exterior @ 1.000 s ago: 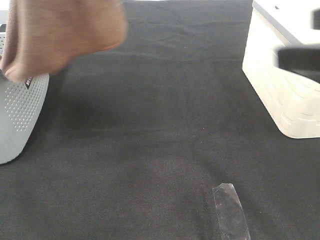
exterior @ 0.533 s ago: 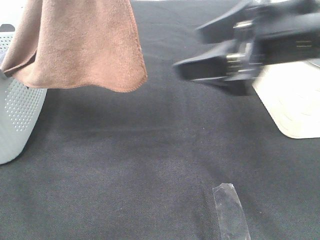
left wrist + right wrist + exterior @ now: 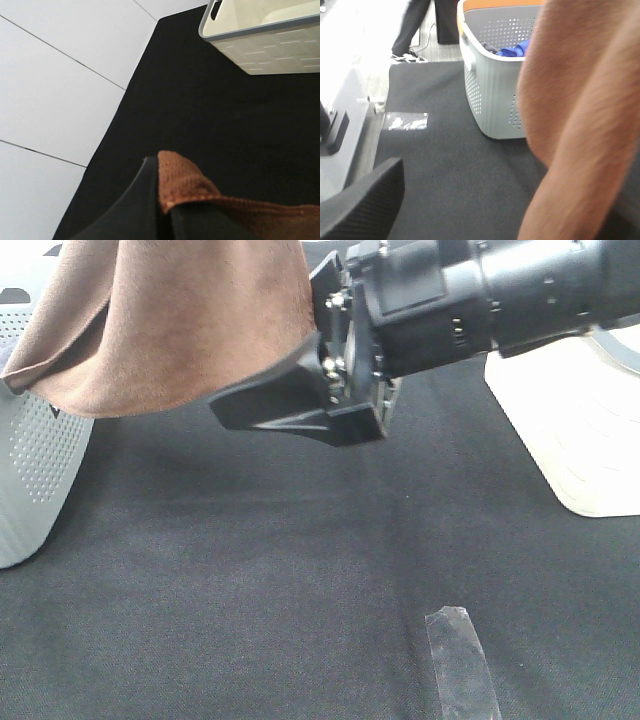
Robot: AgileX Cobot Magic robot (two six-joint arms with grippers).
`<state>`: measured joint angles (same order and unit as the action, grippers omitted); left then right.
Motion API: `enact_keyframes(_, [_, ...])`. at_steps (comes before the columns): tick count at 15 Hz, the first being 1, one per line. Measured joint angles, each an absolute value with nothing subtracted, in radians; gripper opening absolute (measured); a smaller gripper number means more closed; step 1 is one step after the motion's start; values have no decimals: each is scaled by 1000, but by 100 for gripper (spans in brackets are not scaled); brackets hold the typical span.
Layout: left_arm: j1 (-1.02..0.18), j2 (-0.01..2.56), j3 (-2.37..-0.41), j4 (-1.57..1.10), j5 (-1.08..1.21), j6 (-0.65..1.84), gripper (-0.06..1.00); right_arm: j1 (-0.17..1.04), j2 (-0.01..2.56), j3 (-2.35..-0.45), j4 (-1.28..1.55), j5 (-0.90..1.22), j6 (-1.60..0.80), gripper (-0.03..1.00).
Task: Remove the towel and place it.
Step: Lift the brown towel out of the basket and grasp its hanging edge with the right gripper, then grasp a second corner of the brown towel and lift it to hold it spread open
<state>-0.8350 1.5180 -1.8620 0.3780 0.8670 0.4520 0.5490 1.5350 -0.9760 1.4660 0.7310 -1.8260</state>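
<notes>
The reddish-brown towel (image 3: pixel 170 320) hangs in the air at the top left of the exterior view, above the black table. My left gripper (image 3: pixel 162 200) is out of the exterior view; in its wrist view a black finger (image 3: pixel 142 207) is shut on a hemmed fold of the towel (image 3: pixel 182 185). My right gripper (image 3: pixel 265 390) reaches across from the right and is at the towel's lower right edge, jaws spread. In the right wrist view one finger (image 3: pixel 362 205) shows and the towel (image 3: pixel 580 125) fills the other side, hiding the second finger.
A grey perforated basket (image 3: pixel 30 470) stands at the left, below the towel; the right wrist view shows the basket (image 3: pixel 495 95) holding a blue cloth (image 3: pixel 512 50). A white bin (image 3: pixel 570 430) stands at the right. A clear tape strip (image 3: pixel 460 660) lies near the front.
My right arm has swept in from the right edge to the towel's lower right edge. The towel has spread out and shifted a little to the right.
</notes>
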Motion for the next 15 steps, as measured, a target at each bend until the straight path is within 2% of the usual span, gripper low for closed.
enact_keyframes(1, [-835,1518,-1862,358,867,452,0,549,1548,-978,1478,731,-1826,77])
enact_keyframes(3, [-835,1518,-1862,351,867,452,0,549,1557,-978,1481,730,-1817,65])
enact_keyframes(8, [-835,1518,-1862,357,953,452,0,549,1557,-978,1463,728,-1725,5])
enact_keyframes(9, [-835,1518,-1862,360,958,452,0,549,1557,-978,1442,731,-1705,1])
enact_keyframes(13, [-835,1518,-1862,360,972,452,0,549,1557,-978,1437,681,-1566,1])
enact_keyframes(15, [-835,1518,-1862,360,988,426,0,549,1531,-1002,1352,620,-1394,1])
